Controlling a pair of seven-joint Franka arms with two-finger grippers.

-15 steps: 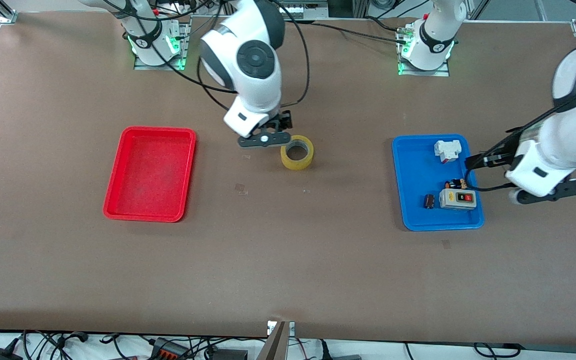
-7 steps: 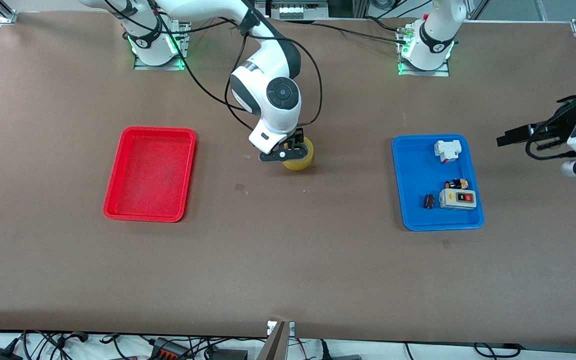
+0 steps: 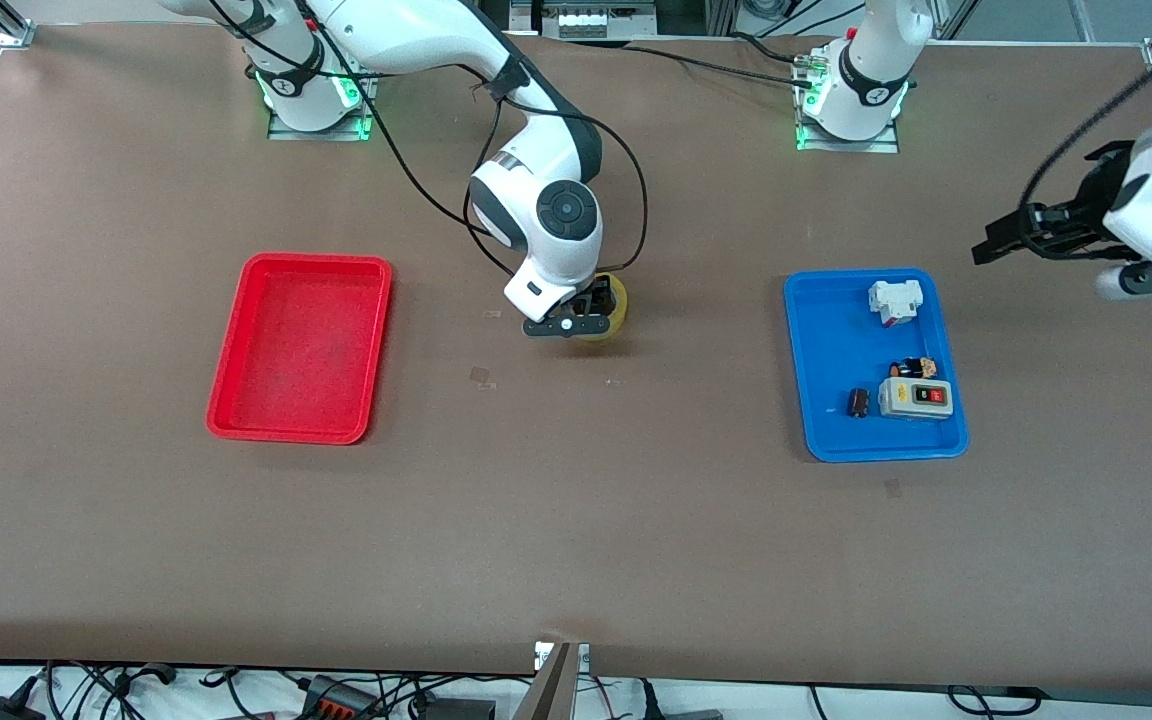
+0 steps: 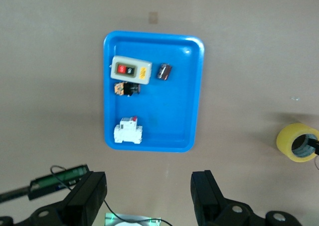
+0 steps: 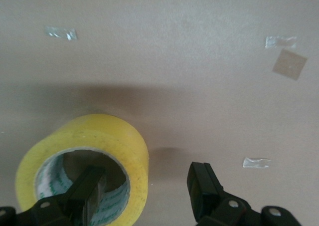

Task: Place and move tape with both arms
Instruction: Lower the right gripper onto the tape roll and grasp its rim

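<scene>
The yellow tape [image 3: 618, 306] lies flat on the brown table midway between the two trays; it also shows in the right wrist view [image 5: 99, 136] and the left wrist view [image 4: 294, 138]. My right gripper [image 3: 584, 308] is down on it and open. One finger [image 5: 87, 188] stands inside the tape's hole and the other finger [image 5: 202, 186] outside the wall, so the jaws straddle the wall without pinching it. My left gripper [image 3: 1011, 238] hangs open and empty [image 4: 148, 188], high over the table at the left arm's end, beside the blue tray [image 3: 836, 340].
The blue tray [image 4: 174, 111] holds a white breaker [image 3: 894, 300], a grey switch box [image 3: 916, 398] and a small dark capacitor [image 3: 858, 402]. An empty red tray [image 3: 301, 345] lies toward the right arm's end. Bits of clear tape [image 5: 289, 64] stick to the table near the roll.
My right gripper has dropped from beside the tape down onto it, one finger entering the hole. The left arm has lifted and swung away from the blue tray's edge.
</scene>
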